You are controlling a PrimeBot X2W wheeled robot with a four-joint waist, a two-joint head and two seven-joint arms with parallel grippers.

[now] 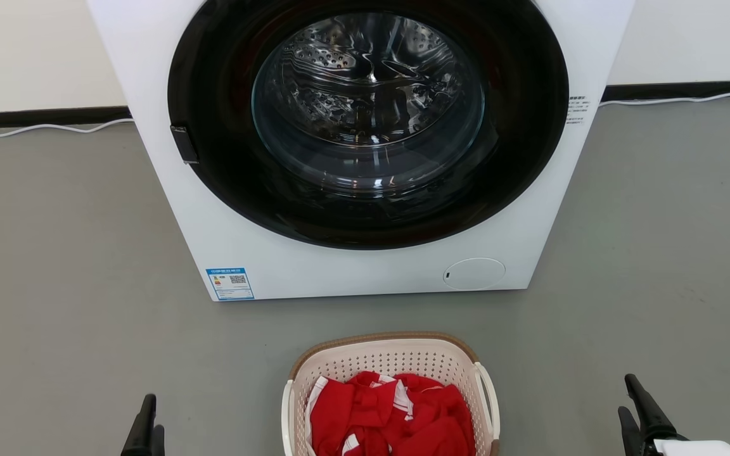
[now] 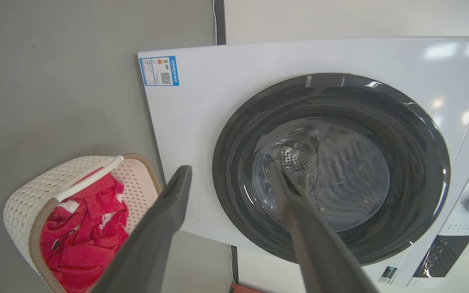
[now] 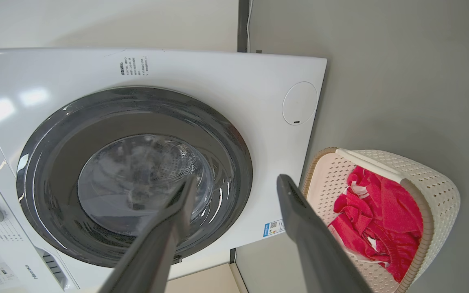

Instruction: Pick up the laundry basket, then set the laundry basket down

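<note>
Grey floor (image 1: 54,253) fronts the washing machine (image 1: 339,272); pickup seems unstarted, laundry basket (image 1: 390,358) untouched. Your left gripper (image 2: 230,169) and right gripper (image 3: 237,178) gape empty; reach the handles (image 1: 488,392) next.

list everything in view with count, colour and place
floor: grey, underneath everything
washing machine: one, white with dark round door, against the wall
label: one, blue, machine's lower front corner
cable: white, on the floor along the wall, either side of the machine
laundry basket: one, cream with brown rim, on the floor before the machine
clothes: one heap, red and white, in the basket
left gripper: one, dark, open, left of basket, apart
right gripper: one, dark, open, right of basket, apart
</note>
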